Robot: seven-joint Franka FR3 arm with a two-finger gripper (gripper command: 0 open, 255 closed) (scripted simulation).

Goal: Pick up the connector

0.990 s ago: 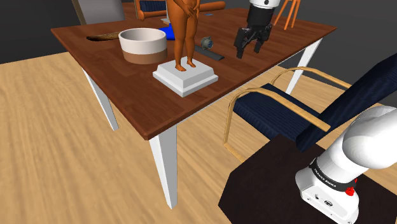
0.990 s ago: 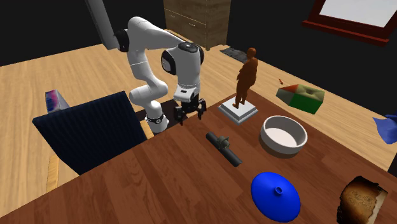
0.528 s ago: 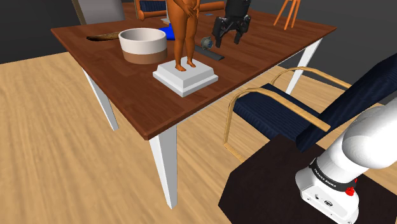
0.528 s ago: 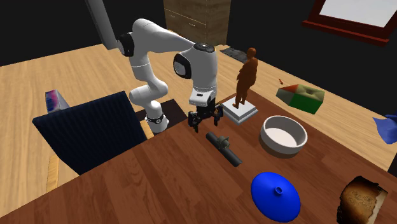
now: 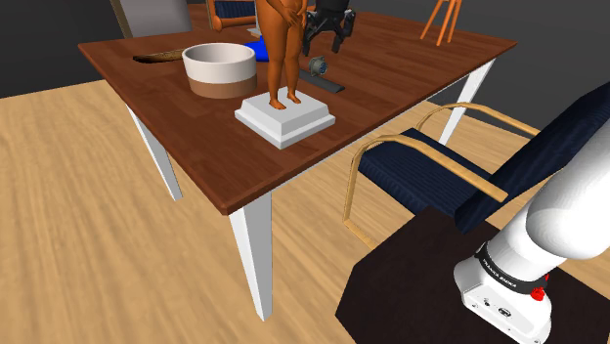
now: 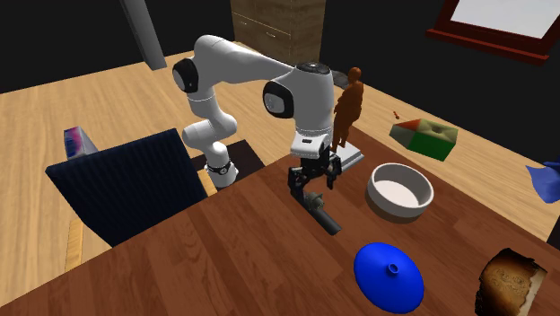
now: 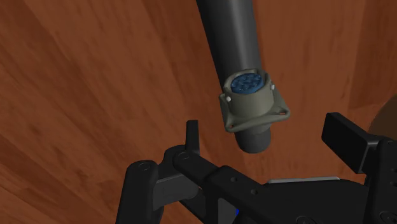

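The connector (image 6: 320, 212) is a small grey flanged plug with a blue face (image 7: 252, 105). It rests on a dark tube that lies on the brown wooden table (image 5: 200, 142), just beside the statue's white base (image 5: 286, 117). In the shoulder view the connector (image 5: 321, 70) lies right of the orange statue (image 5: 283, 49). My black gripper (image 6: 313, 184) hangs open a little above the connector. In the wrist view the connector sits between my gripper's (image 7: 267, 137) spread fingers (image 7: 191, 135), which do not touch it.
A white and brown bowl (image 6: 399, 190), a blue domed lid (image 6: 388, 275) and a charred loaf (image 6: 511, 280) stand farther along the table. A green box (image 6: 424, 138) lies on the floor. A blue chair (image 5: 459, 176) stands between the stand and the table.
My gripper has travelled from the table edge by the chair across to the statue and now hovers over the connector. It stayed open. The connector has not moved.
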